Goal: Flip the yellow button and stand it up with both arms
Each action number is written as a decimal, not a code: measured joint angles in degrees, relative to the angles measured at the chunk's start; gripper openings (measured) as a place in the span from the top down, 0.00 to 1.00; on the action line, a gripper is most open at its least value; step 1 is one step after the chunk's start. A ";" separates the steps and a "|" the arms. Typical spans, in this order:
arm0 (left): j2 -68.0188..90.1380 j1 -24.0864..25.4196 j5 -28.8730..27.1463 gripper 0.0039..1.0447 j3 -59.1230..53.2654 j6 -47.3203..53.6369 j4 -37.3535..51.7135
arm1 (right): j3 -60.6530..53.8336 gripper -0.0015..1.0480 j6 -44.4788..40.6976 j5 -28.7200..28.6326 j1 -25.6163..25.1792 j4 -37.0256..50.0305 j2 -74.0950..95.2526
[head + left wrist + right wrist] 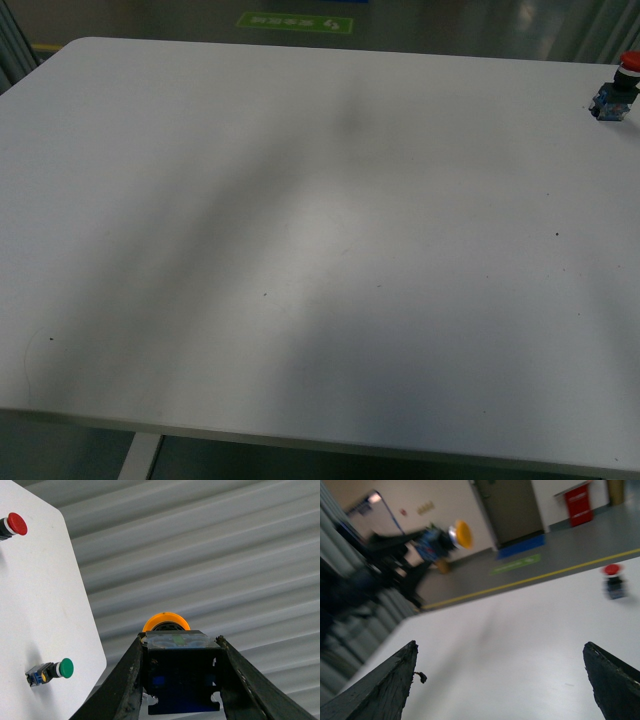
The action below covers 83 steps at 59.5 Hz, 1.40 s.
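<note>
My left gripper (181, 645) is shut on the yellow button (180, 672), its black-and-blue block squeezed between both jaws and the orange cap pointing away from the wrist. It is lifted off the white table (45, 605). The right wrist view shows that same yellow button (457, 534) held high in the air by the left arm, blurred. My right gripper (500, 650) is open above the table (510, 645) with nothing between its fingers. Neither arm appears in the front view, only their shadows.
A red-capped switch (615, 92) stands near the table's far right corner, seen as the red switch (614, 580) and the red cap (15, 524). A green-capped switch (52, 671) stands near the table's edge. The table (300, 250) carries nothing else in the front view.
</note>
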 joint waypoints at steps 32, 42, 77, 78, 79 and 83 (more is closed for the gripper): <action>0.00 -0.02 0.00 0.66 0.00 0.02 0.00 | 33.99 0.07 23.39 0.31 7.45 6.08 47.21; 0.00 0.00 0.00 0.66 0.00 0.02 0.00 | 37.55 0.07 23.02 0.13 5.84 5.60 51.47; 0.00 0.00 0.00 0.66 0.00 0.04 0.00 | 39.91 0.07 30.64 -5.03 -1.70 7.34 58.45; 0.00 0.00 0.00 0.66 0.00 0.04 0.00 | 39.91 0.07 31.19 -5.35 -1.92 7.34 58.47; 0.00 0.00 0.00 0.66 0.00 0.04 0.00 | 39.91 0.07 31.50 -5.73 -2.12 7.34 58.49; 0.00 0.00 -0.02 0.66 0.00 0.02 0.00 | 40.13 0.07 32.54 -6.40 -2.56 7.37 58.64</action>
